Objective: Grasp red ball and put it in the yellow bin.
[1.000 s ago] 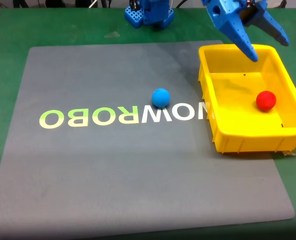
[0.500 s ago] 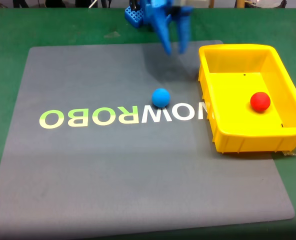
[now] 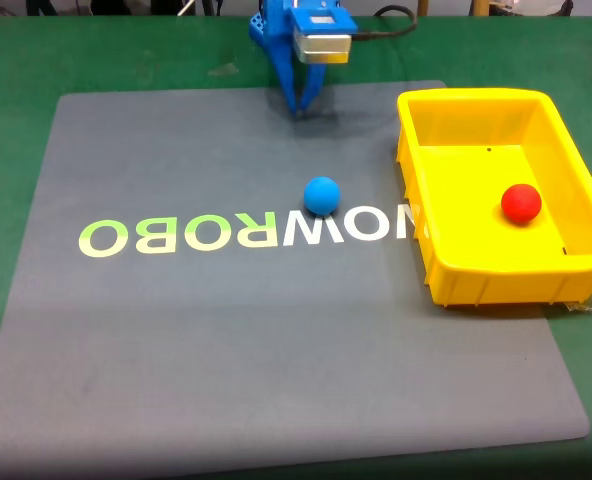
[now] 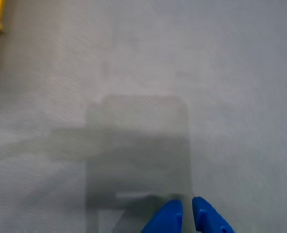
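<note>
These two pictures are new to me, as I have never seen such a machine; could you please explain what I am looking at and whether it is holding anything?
The blue machine at the top of the fixed view is a small robot arm, and its gripper is a two-finger pincer pointing down at a grey mat. That picture comes from a camera standing still in front of the table. The other comes from a camera riding on the arm's wrist, looking down past the blue fingertips at the mat. The fingertips are nearly together with nothing between them, so it holds nothing. On the mat lie a blue ball and a yellow bin; the red ball rests inside the bin.
</note>
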You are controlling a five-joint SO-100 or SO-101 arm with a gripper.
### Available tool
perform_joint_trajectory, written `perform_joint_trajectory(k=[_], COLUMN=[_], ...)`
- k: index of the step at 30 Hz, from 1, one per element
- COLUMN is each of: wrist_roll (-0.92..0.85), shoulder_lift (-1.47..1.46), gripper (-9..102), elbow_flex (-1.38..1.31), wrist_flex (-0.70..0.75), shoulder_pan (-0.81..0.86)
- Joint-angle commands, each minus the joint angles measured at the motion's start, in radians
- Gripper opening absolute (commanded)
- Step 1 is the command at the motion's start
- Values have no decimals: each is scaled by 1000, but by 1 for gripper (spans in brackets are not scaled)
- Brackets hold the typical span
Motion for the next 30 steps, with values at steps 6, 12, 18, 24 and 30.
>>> perform_joint_trajectory(k=[6,12,18,24,30], wrist_roll=[-2,40,35,18,23], shoulder_lift=[48,49,49,38,43], gripper=[0,0,0,0,0], elbow_flex=[41,43,43,43,43], wrist_flex=[132,199,206,204,206], shoulder_pan=[40,34,40,46,46])
